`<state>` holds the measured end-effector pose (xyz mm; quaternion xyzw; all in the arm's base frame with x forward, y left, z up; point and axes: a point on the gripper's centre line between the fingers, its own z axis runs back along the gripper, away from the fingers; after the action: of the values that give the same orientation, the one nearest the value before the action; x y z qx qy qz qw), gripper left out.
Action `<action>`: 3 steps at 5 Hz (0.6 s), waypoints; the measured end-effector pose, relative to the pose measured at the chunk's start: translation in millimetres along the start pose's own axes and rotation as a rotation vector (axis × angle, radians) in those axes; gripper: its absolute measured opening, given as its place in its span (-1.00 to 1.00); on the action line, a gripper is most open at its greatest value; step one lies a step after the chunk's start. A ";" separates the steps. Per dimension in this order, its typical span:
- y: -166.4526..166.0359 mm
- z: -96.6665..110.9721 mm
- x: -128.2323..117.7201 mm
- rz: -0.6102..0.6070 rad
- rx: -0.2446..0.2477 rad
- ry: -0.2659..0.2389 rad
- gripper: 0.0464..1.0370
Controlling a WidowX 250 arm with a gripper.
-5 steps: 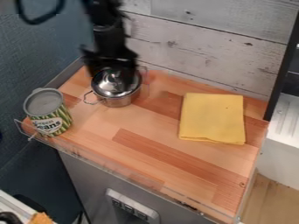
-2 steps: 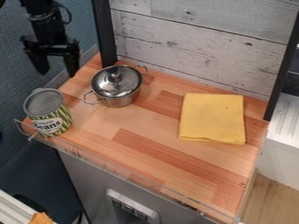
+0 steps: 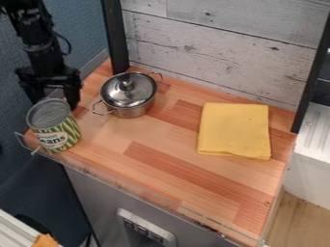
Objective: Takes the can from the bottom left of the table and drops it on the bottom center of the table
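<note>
Coming down from where it was a moment ago, the black gripper [image 3: 55,102] now hangs lower, at the back of the can [image 3: 59,134]; in the first earlier frame it was over the pot [image 3: 134,109], and in the next it was above and behind the can, clear of it. Its fingers [image 3: 73,98] are spread apart, one ending behind the can's rim and the other just beside the rim's right side as seen; whether either touches the metal I cannot tell. The can stands at the left end of the wooden table [image 3: 168,140], near the front edge, and appears to have shifted very slightly toward that edge. It is upright, its grey top [image 3: 49,114] facing up and its long axis standing up from the wood, though the slanted view makes it lean toward the upper left. Its printed label [image 3: 53,140] faces the front edge. The pot, lid on, and the folded yellow cloth [image 3: 233,130] at the right lie as they did before.
</note>
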<state>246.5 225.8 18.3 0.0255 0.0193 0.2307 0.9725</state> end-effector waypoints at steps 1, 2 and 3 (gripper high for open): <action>-9.8 3.1 -15.1 0.042 0.002 -0.015 0.92; -35.9 0.4 -27.2 0.053 -0.013 -0.008 0.93; -66.8 2.9 -39.4 0.056 -0.029 -0.010 0.93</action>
<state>241.4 148.4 18.3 0.0131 0.0106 0.2578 0.9661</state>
